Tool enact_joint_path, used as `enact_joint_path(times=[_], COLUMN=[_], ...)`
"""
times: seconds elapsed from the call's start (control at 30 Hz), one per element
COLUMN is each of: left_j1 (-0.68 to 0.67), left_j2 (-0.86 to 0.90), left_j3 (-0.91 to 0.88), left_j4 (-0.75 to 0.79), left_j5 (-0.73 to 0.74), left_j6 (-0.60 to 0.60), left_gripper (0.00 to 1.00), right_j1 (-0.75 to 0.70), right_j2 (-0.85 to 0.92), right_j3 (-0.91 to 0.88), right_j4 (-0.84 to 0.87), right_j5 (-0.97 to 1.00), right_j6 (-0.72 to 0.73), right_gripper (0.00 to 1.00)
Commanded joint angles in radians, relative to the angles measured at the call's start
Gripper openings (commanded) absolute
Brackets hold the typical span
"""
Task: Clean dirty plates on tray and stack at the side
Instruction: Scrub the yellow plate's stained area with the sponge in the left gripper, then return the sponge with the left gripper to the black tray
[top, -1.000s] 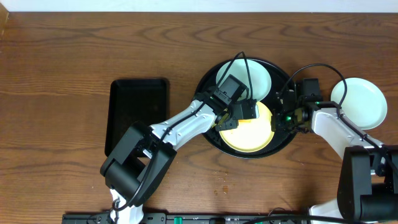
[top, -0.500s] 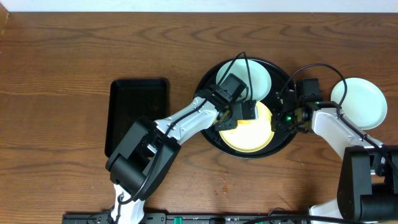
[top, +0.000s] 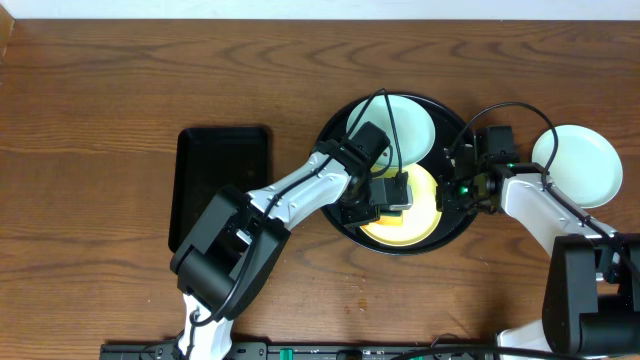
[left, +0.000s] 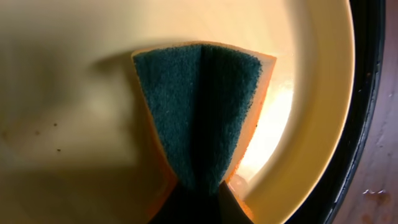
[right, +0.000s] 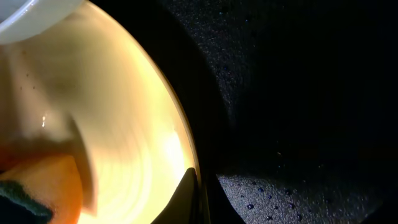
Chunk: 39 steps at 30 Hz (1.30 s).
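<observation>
In the near half of the round tray (top: 335, 135), the yellow plate (top: 415, 228) lies partly hidden under the left gripper (top: 392, 192), which is clamped on a folded sponge (left: 199, 106). The right gripper (top: 447, 195) pinches the plate's right rim. Farther off, a cable crosses a pale plate (top: 415, 125). A second pale plate (top: 577, 165) sits off the tray to the right.

Only the left arm (top: 300, 192) did anything. Its elbow swung a bit toward the tabletop's right edge, and the left gripper (top: 390, 192), sponge (left: 199, 106) pinched in it, slid from the yellow plate's (top: 405, 228) far rim onto its middle, covering more of it.
</observation>
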Motion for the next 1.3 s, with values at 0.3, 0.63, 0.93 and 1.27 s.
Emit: enact_joint_path(times=[0.3, 0.63, 0.93, 1.27], left_j1=[0.002, 0.114, 0.282, 0.522], left_j2=[0.008, -0.317, -0.44, -0.439], left_j3=[0.002, 0.137, 0.12, -0.038], left_j4=[0.165, 0.28, -0.269, -0.335], left_j5=[0.328, 0.238, -0.331, -0.332], left_j6=[-0.296, -0.624, -0.85, -0.921], left_gripper=[0.07, 0.07, 0.08, 0.08], right_j1=[-0.006, -0.006, 0.002, 0.024], right_j2=[0.005, 0.005, 0.005, -0.044], right_j3=[-0.008, -0.008, -0.039, -0.003], right_j4=[-0.002, -0.005, 0.003, -0.011], right_j5=[0.002, 0.001, 0.002, 0.002], right_j6=[0.002, 0.002, 0.002, 0.017], right_gripper=[0.05, 0.29, 0.36, 0.01])
